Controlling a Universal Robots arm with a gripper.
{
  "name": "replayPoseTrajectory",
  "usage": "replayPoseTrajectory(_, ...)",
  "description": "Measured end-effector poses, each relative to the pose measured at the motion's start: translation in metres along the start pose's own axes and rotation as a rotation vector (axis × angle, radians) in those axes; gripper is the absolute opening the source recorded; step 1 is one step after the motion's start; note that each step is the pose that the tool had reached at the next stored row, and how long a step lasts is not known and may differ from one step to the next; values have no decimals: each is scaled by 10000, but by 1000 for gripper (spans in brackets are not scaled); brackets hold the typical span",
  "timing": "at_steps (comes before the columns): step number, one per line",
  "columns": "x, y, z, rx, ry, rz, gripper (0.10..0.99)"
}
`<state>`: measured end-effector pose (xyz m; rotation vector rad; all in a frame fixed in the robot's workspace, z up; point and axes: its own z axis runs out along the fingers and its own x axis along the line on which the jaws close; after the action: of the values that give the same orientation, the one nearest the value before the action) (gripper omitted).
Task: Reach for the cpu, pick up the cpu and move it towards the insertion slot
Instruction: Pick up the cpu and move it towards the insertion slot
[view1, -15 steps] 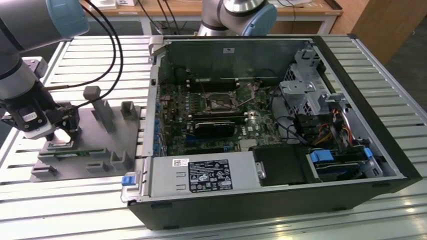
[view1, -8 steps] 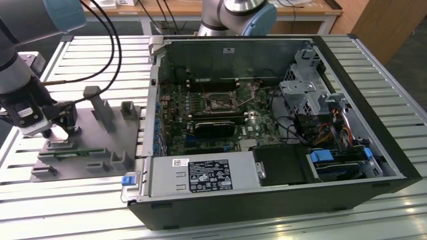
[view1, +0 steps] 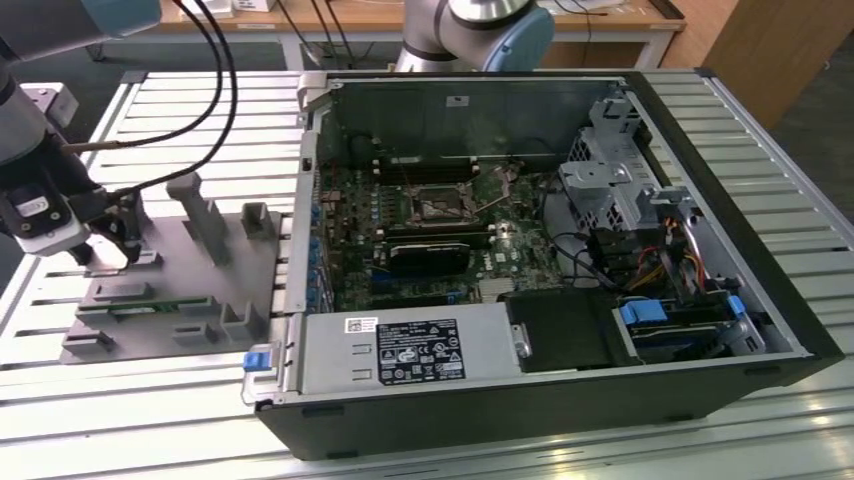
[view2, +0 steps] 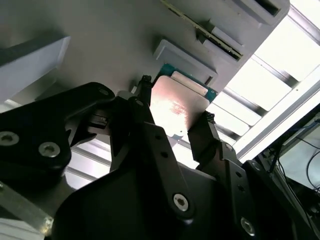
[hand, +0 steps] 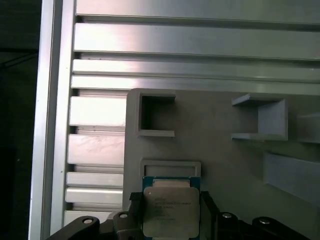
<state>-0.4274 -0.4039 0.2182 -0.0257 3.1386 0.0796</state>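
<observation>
Claw (view2: 175, 101) clasps cpu (view2: 172, 109) — tray blocks (view2: 186, 56) beside.

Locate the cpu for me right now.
In both wrist views the cpu is clamped in the gripper, at the grey tray on the exterior view's left, outside the computer case.

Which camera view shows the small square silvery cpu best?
The first wrist view: the cpu faces the camera, between the fingers of the gripper. The second wrist view shows it slanted and glare-washed. In the exterior view it is too small to tell.
</observation>
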Motion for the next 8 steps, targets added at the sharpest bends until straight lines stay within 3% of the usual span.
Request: replayPoseTrajectory(8, 0, 12, -229, 1, -19, 0, 541)
